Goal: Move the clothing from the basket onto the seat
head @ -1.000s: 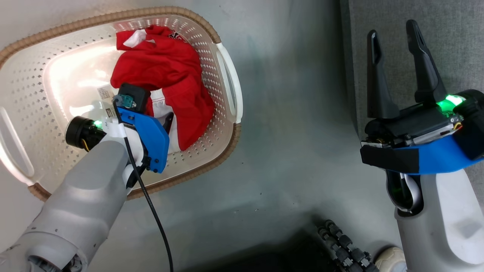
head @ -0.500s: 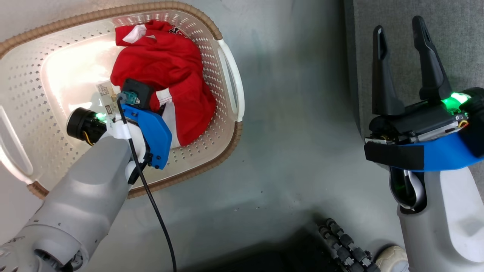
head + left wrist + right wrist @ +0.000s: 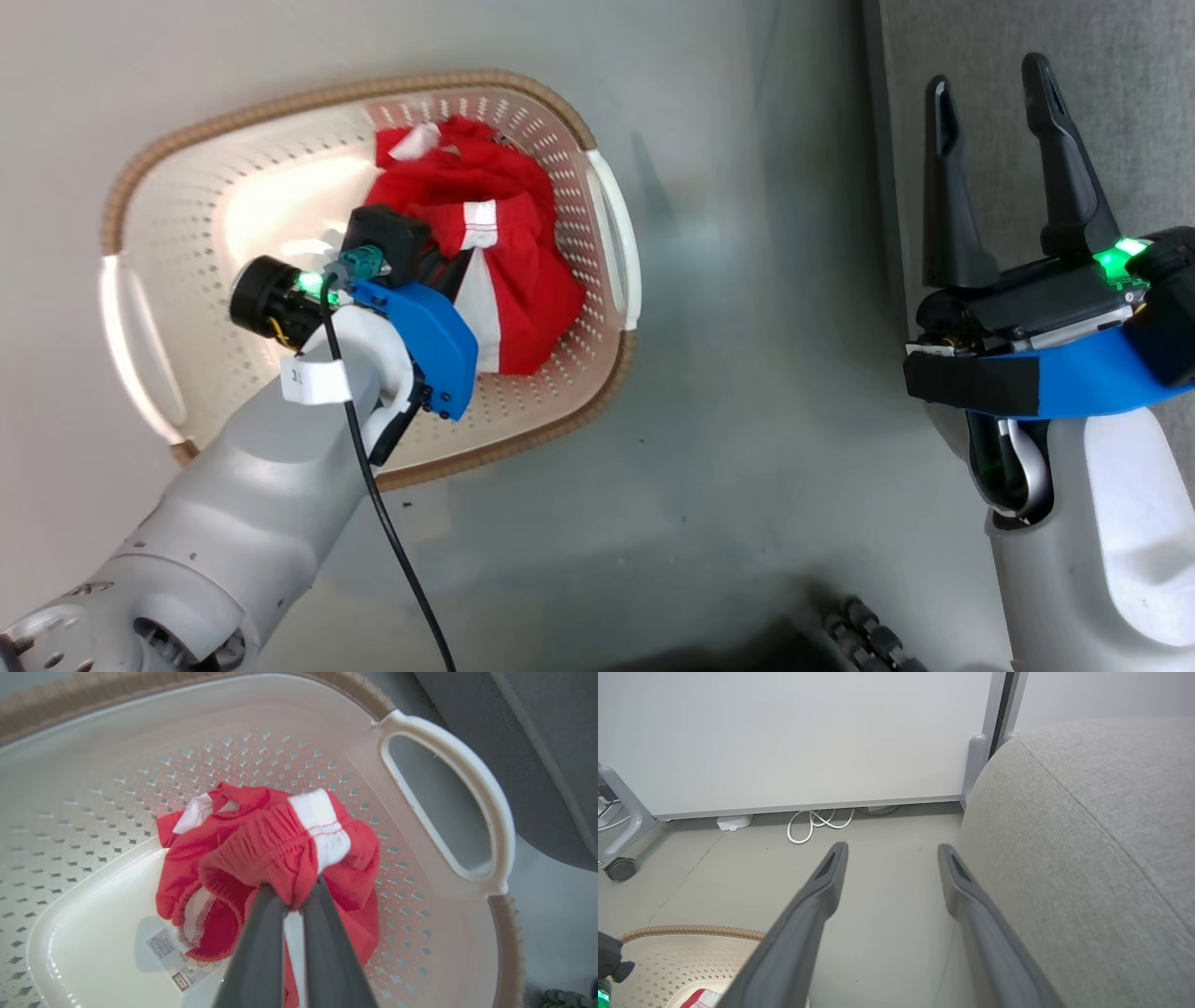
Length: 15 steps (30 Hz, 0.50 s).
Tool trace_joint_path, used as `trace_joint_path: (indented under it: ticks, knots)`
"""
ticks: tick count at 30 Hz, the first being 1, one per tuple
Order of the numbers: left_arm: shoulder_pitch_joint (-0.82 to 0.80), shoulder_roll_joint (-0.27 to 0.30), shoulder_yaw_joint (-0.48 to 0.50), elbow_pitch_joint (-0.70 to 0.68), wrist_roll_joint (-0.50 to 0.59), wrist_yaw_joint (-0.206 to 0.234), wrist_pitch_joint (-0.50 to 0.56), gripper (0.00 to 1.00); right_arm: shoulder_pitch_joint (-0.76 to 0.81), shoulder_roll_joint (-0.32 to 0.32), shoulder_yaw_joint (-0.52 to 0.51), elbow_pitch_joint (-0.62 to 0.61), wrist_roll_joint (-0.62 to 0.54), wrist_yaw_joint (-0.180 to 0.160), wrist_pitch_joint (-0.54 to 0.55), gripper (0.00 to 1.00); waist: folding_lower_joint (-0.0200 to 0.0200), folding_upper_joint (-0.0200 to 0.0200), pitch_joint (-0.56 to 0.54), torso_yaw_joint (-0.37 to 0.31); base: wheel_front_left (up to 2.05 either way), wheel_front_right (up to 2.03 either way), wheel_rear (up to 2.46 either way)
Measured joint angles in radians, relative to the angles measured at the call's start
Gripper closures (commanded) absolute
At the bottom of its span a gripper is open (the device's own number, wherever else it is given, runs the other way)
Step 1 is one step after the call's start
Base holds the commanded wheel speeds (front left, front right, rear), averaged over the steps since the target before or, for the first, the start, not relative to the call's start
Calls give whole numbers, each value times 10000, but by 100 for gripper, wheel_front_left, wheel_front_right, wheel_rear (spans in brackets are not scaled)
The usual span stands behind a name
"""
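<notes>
Two fingers of the left gripper are closed on a gathered red fold of the clothing. The clothing is bunched inside the basket, at the handle end nearest the sofa. Right gripper: fingers spread, holding nothing, outside the basket on its sofa side.

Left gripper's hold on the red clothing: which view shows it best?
Left wrist view: the left gripper is pinched shut on a bunched fold of the clothing. Head view shows the clothing inside the basket, the arm's wrist hiding the pinch. Right wrist view catches a red-white scrap at its bottom edge.
</notes>
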<state>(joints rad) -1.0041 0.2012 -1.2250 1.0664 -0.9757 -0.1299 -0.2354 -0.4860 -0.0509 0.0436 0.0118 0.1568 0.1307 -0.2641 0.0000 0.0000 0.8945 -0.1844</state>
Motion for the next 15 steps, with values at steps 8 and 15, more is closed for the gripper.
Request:
trace_joint_path:
  ticks: [8,15]
  knots:
    - [92,10,1124,-995,443,0,-265,100,359,4,-155,314,-318,0,0,0,0,0,-1307,590,0,0,0]
    - [933,247,2834,-2144,2134,2,-265,100,878,6,-226,606,-506,0,0,0,-1,0,-2621,1030,0,0,0]
